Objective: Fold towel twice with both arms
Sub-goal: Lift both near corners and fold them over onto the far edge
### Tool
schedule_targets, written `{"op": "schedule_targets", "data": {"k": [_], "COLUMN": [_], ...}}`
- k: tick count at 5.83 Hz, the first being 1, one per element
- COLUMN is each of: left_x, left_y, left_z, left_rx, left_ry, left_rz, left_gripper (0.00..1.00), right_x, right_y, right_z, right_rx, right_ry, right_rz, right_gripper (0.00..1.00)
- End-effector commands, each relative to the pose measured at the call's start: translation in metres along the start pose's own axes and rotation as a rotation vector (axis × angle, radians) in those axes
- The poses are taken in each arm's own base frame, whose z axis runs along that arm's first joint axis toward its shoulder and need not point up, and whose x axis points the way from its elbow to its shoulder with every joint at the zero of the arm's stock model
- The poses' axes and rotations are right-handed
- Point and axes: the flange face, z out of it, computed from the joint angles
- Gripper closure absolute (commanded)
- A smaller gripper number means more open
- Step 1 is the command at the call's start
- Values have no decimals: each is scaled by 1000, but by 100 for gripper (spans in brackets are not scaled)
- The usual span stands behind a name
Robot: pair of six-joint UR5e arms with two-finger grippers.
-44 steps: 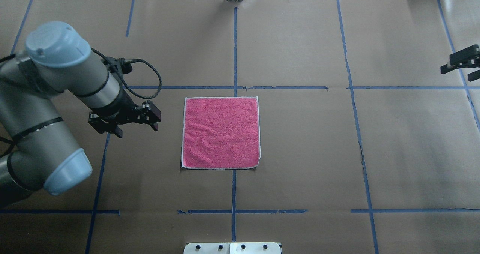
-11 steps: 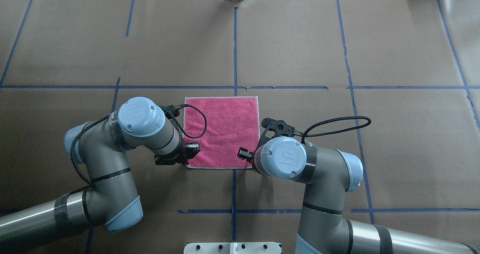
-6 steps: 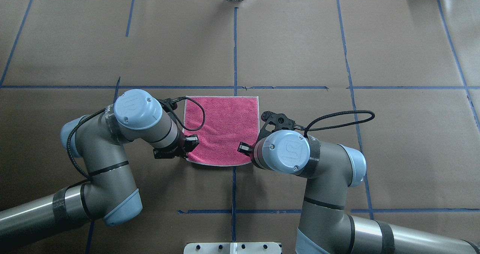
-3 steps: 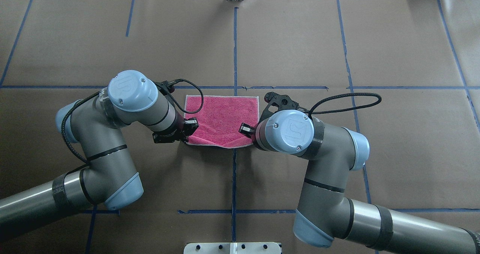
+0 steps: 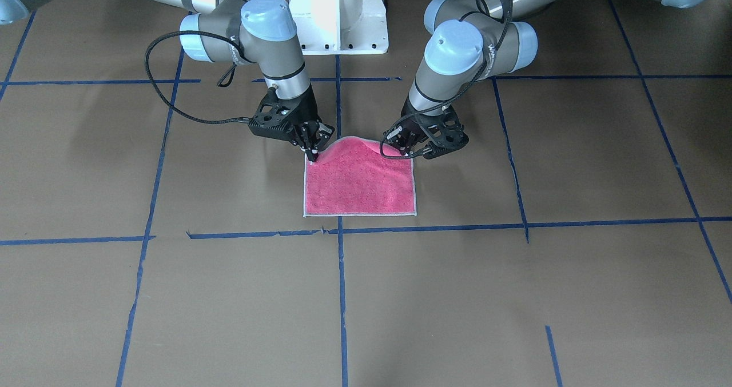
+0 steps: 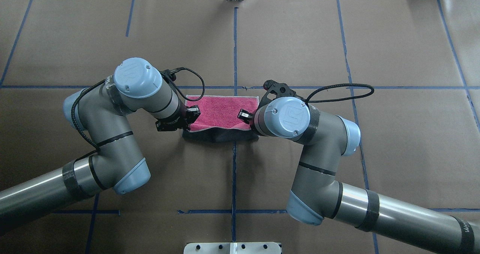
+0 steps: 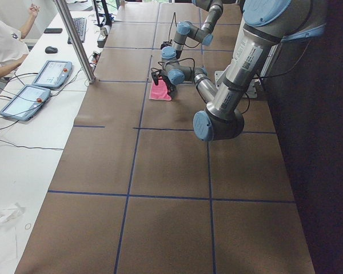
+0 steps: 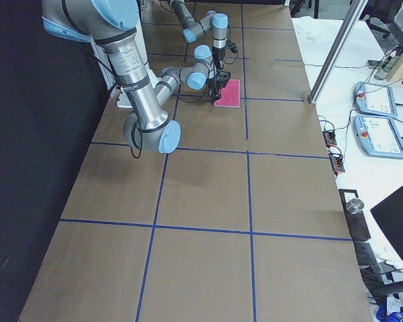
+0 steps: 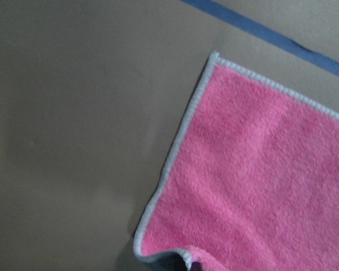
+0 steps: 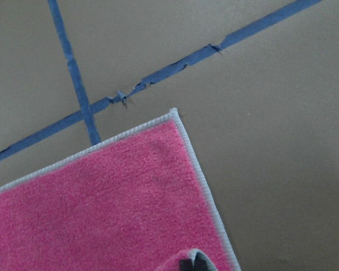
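The towel (image 6: 221,109) lies pink side up at the table's middle, and its far edge rests flat. Its near edge is lifted and sags in the middle, so the grey underside (image 6: 221,136) shows. My left gripper (image 6: 187,122) is shut on the near left corner. My right gripper (image 6: 248,122) is shut on the near right corner. In the front view the towel (image 5: 360,184) rises toward my left gripper (image 5: 407,150) and my right gripper (image 5: 313,157). Both wrist views show the flat pink cloth (image 9: 260,169) (image 10: 113,197) below the held corners.
Blue tape lines (image 6: 234,47) cross the brown paper table. The white pedestal base (image 5: 338,15) stands behind the arms. A white plate (image 6: 232,247) sits at the near edge. A metal post (image 7: 74,40) and an operators' desk with tablets (image 7: 40,80) line the far side.
Both grippers closed on the towel's near corners, lifted them, and carried them toward the far edge. The visible pink area shrank and the grey underside came into view.
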Motion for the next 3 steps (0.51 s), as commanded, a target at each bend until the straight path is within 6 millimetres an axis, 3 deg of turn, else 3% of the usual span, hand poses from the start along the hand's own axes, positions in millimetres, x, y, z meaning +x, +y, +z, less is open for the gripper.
{"op": "schedule_targets", "data": {"k": [1,3], "left_x": [-4,2], "left_y": [-11,-22], "left_z": [10,0], "left_rx": [7,21], "left_ry": [-10,4], "left_rz": [-11,-19], "left_gripper": [96,96], "right_x": [1,-2], "right_y": [-18,-24], "right_z": [0,-3], "right_rx": [15,22], "right_ry": [-4,-11], "right_rz": [16,21], "right_gripper": [98,98]}}
